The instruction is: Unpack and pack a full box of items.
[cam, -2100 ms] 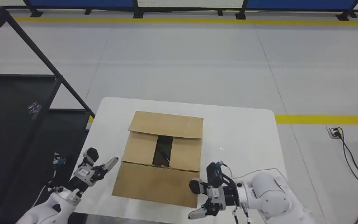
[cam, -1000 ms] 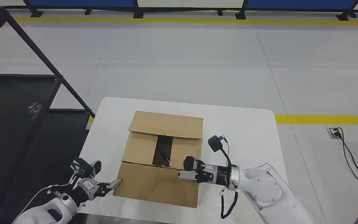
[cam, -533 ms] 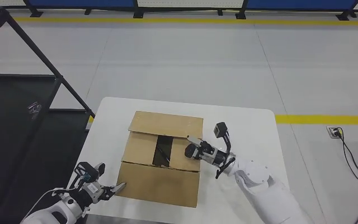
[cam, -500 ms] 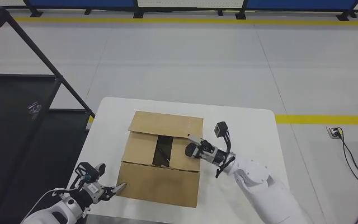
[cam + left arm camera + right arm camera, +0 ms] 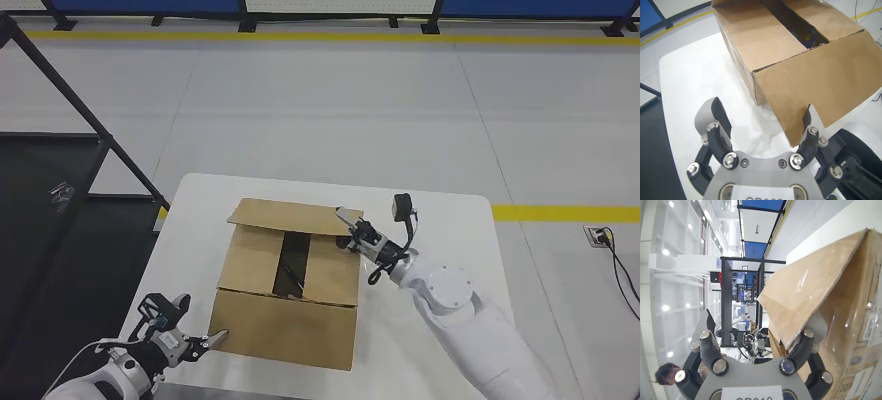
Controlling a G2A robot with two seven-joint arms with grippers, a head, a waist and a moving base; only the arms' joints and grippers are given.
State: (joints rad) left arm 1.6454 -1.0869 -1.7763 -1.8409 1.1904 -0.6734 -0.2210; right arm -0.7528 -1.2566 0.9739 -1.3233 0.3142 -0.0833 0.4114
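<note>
Swung across from the near edge, your right gripper [image 5: 350, 224] now meets the far flap [image 5: 290, 214] of the box [image 5: 255, 265], which has tipped up off flat; its fingers stand wide apart, one tucked under the flap's corner, clamping nothing, seemingly to lever it open; the box sits mid-way across the table [image 5: 440, 230]; your left gripper [image 5: 203, 342], likewise spread and empty, straddles the near flap [image 5: 285, 330] at its corner; side labels [image 5: 869, 328] carry print too small to read.

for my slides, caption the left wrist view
Open left gripper at the near flap of the cardboard box on a white table
</note>
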